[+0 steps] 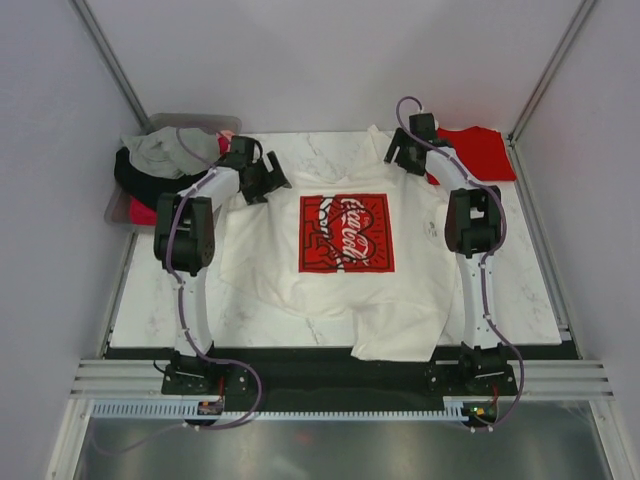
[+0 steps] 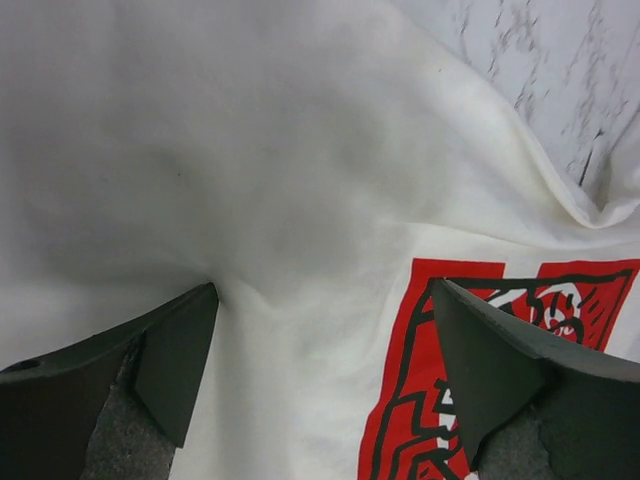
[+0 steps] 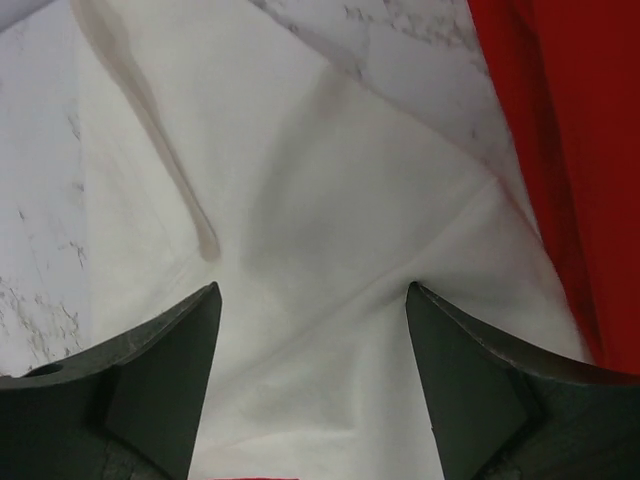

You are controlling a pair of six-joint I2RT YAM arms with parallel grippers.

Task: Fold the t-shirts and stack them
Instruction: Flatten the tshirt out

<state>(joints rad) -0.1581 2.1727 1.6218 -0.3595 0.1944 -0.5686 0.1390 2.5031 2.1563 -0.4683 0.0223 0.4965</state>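
Jaws of the left gripper (image 2: 322, 290) stood wide apart and empty, just over the cream-white t-shirt (image 1: 270, 265) beside its red chest print (image 2: 480, 370). The right gripper (image 3: 312, 288) gaped likewise, holding nothing, above the shirt's far right part, with the red t-shirt (image 3: 570, 150) just beside it on the marble table (image 1: 150, 300). The cream shirt lay print-up but rumpled, its near part reaching the table's near edge. A clean fold probably called for both pinches to land level, catch both layers, and keep the right fingers clear of the red cloth.
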